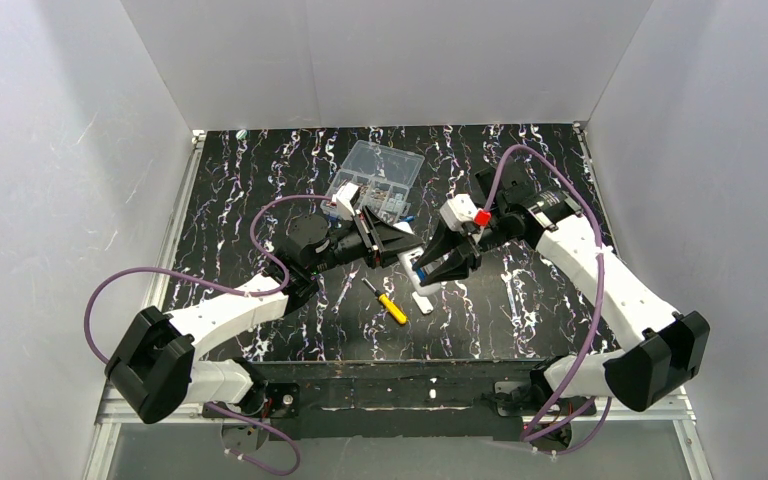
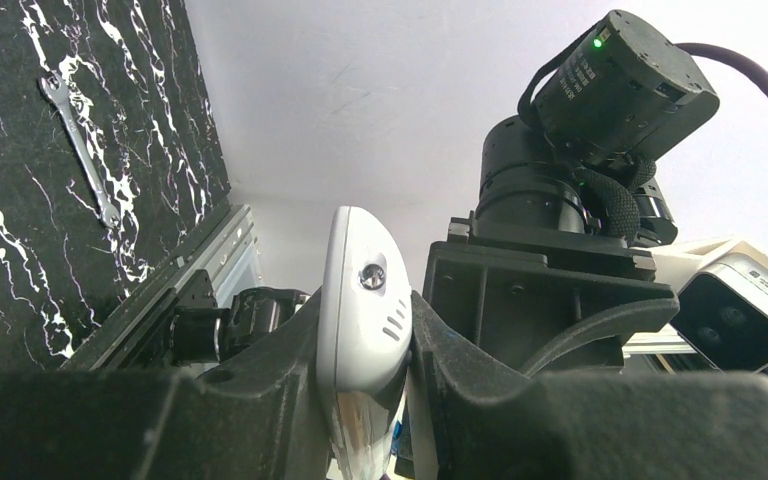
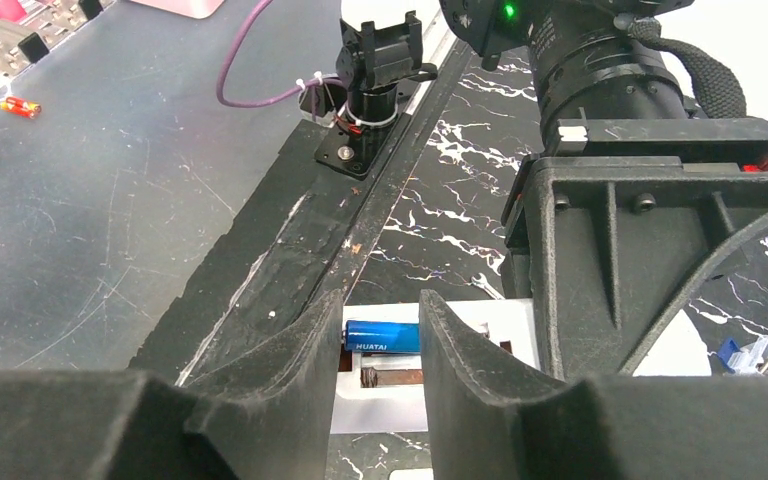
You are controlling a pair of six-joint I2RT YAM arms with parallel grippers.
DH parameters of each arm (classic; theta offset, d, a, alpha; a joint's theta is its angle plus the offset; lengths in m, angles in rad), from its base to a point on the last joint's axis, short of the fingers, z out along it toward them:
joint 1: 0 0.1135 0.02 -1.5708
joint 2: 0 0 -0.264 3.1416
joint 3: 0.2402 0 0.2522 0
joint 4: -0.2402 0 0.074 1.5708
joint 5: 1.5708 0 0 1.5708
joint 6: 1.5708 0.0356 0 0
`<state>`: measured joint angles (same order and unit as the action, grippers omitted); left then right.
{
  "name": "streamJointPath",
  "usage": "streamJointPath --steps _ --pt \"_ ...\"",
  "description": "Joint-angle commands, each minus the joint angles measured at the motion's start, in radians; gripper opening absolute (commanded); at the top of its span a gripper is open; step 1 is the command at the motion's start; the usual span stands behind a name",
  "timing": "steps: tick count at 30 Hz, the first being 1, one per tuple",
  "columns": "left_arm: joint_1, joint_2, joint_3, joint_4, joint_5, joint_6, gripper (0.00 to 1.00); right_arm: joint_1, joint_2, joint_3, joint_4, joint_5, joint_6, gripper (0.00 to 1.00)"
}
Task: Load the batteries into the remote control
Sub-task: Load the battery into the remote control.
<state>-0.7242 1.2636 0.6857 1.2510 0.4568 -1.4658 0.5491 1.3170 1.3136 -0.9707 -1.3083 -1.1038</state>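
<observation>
Battery (image 3: 381, 336) ends hidden behind right gripper (image 3: 380, 296)

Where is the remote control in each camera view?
Top external: remote control at the centre of the black marbled table.
Left wrist: remote control bottom centre, between the fingers.
Right wrist: remote control bottom centre, blue battery at its open compartment.
Shared landmark: the table.

- The blue battery (image 3: 382, 336) carries white letters that seem to read "HUATAI"; the print is small.
- The black motor housing (image 2: 625, 85) has print too blurred to read.
</observation>
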Motion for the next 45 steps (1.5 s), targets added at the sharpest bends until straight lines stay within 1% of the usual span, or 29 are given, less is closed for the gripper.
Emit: streamJointPath --steps 1,26,36,45 --pt "-0.002 -0.039 0.069 0.132 0.020 -0.031 0.00 -0.006 0.020 0.035 -0.031 0.009 -0.009 0.41" --pt "-0.003 -0.041 0.081 0.151 0.017 -0.047 0.00 -0.008 0.063 0.034 0.002 0.004 -0.005 0.36" --pt "-0.003 -0.042 0.089 0.158 0.017 -0.055 0.00 -0.012 0.082 0.030 0.014 0.023 -0.003 0.36" --pt "-0.003 -0.041 0.090 0.170 0.014 -0.063 0.00 -0.015 0.095 0.018 0.059 0.024 0.023 0.36"
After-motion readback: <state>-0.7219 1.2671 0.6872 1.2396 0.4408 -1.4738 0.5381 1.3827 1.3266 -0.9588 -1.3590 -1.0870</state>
